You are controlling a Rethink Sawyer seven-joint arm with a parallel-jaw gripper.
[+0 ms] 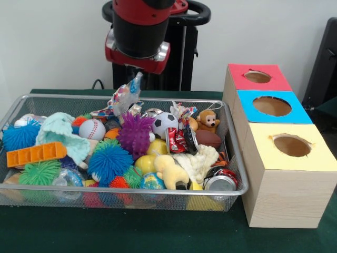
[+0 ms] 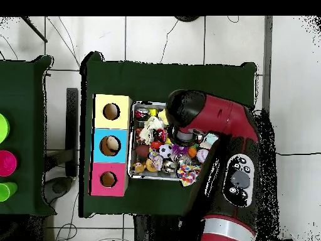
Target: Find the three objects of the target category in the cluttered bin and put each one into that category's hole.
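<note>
The bin (image 1: pixel 231 153) stands on the green bench (image 1: pixel 158 232), just left of the row of three boxes with holes: red top (image 1: pixel 258 77) at the far end, blue top (image 1: pixel 271 106) in the middle, yellow top (image 1: pixel 291 146) nearest. The arm (image 1: pixel 138 31) hangs over the far middle part of the bin, and a crinkled, colourful wrapper (image 1: pixel 128 96) dangles right below it. The jaws are hidden behind the arm's end, so I cannot tell if they are open or closed.

The bin is full. I judge the purple spiky ball (image 1: pixel 135 134) and the blue spiky ball (image 1: pixel 109 162) soft and light; they will yield, so hold them across the body. The baseball (image 1: pixel 92 129) and the soccer ball (image 1: pixel 165 124) look firmer and round, and may slip. The crushed cans (image 1: pixel 221 182) are thin and stiff; take them at the sides. The monkey toy (image 1: pixel 207 121) is soft.
</note>
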